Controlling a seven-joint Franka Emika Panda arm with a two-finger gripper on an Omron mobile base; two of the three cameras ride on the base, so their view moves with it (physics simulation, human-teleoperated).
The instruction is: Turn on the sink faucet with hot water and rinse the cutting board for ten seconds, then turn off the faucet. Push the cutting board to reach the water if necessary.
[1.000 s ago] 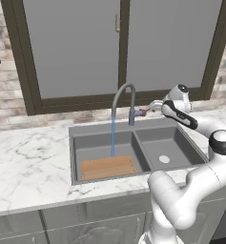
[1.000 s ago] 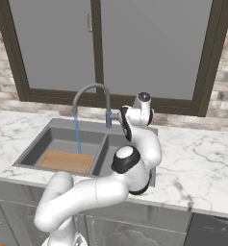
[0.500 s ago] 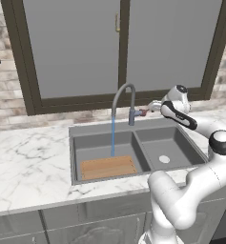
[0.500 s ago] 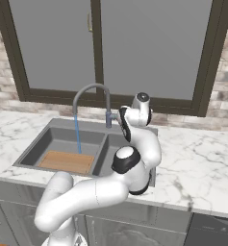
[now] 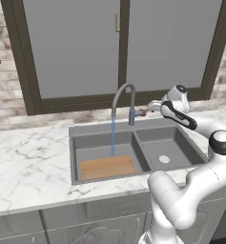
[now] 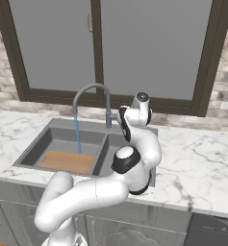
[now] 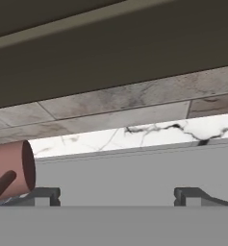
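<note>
While the water (image 5: 112,136) runs in a thin blue line from the gooseneck of the sink faucet (image 5: 122,102), the left base view tells us step 1 is done: the tap is on, and the stream drops straight down to the far edge of the cutting board (image 5: 108,167), which lies flat at the front of the larger basin of the sink (image 5: 77,157). So the board looks to be catching the flow, and a push seems unnecessary from here. Over at the lever side, the gripper (image 5: 150,107) sits just beside the reddish tip on the faucet base, jaws too small to read in this view. Switching to the right base view, same story from the other flank: the water (image 6: 77,134) lands at the back edge of the cutting board (image 6: 66,161), the sink faucet (image 6: 91,98) arches over it, and the gripper (image 6: 119,116) hangs close to the base of the spout, half hidden by the wrist. Now the hand view, and here we get the claw properly: the 2 fingertips (image 7: 44,195) stand wide apart with nothing between them, and the reddish lever end (image 7: 13,170) sits off to one side, outside the gap, not pinched. My read: rinsing is under way, and the shut-off is what remains
</note>
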